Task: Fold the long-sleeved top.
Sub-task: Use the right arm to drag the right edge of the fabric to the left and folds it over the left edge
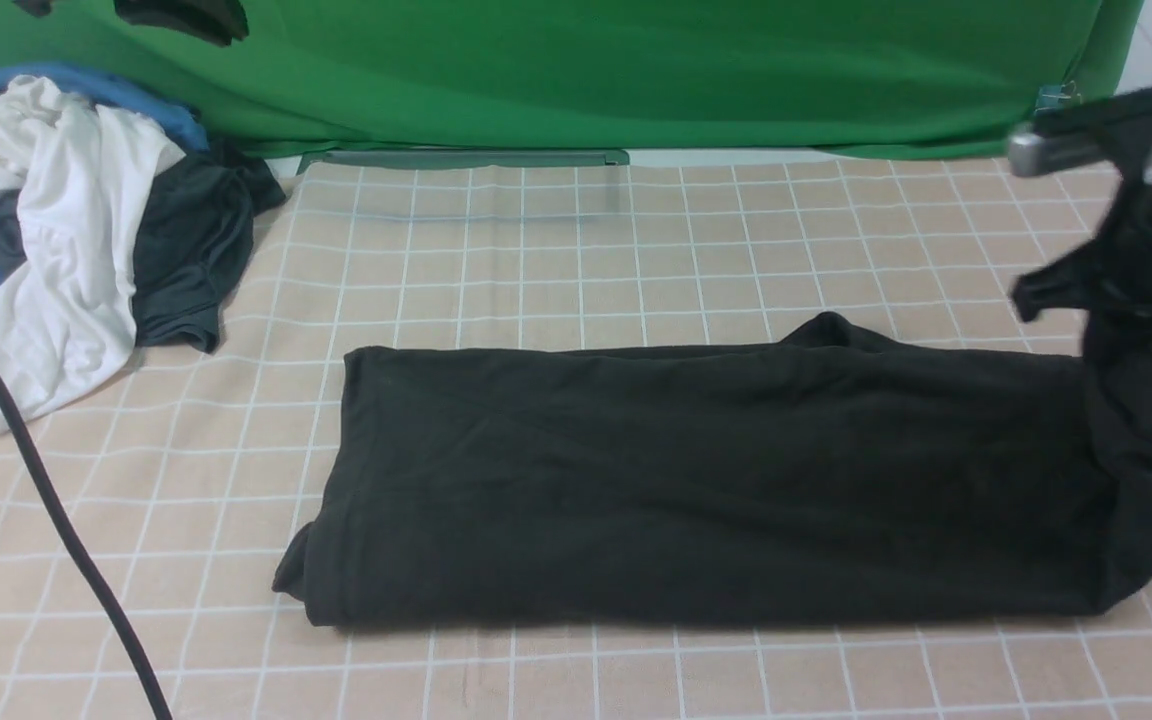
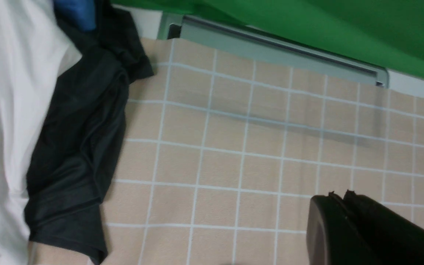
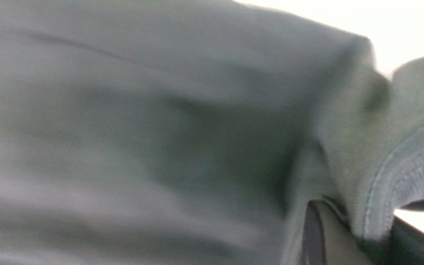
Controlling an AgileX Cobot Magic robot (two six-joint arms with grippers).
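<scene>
1. Front view: the right gripper (image 1: 1126, 345) was clamped on the right end of the large black soft cotton long-sleeved top (image 1: 706, 480) and held that end raised off the beige checked tablecloth (image 1: 576, 250). The rest of the top lay as a long folded band across the cloth's middle. A heap of white, blue and dark garments (image 1: 66, 240) sat at the far left, a black cable (image 1: 46, 500) slanting beside it.
2. Left wrist view: the left gripper (image 2: 339, 200) had its jaws pressed together, holding nothing, above bare checked cloth near the dark grey-teal garment (image 2: 79, 147).
3. Right wrist view: blurred dark fabric filled the frame, a ribbed hem (image 3: 410, 176) pinched between the black fingers (image 3: 318, 235).
</scene>
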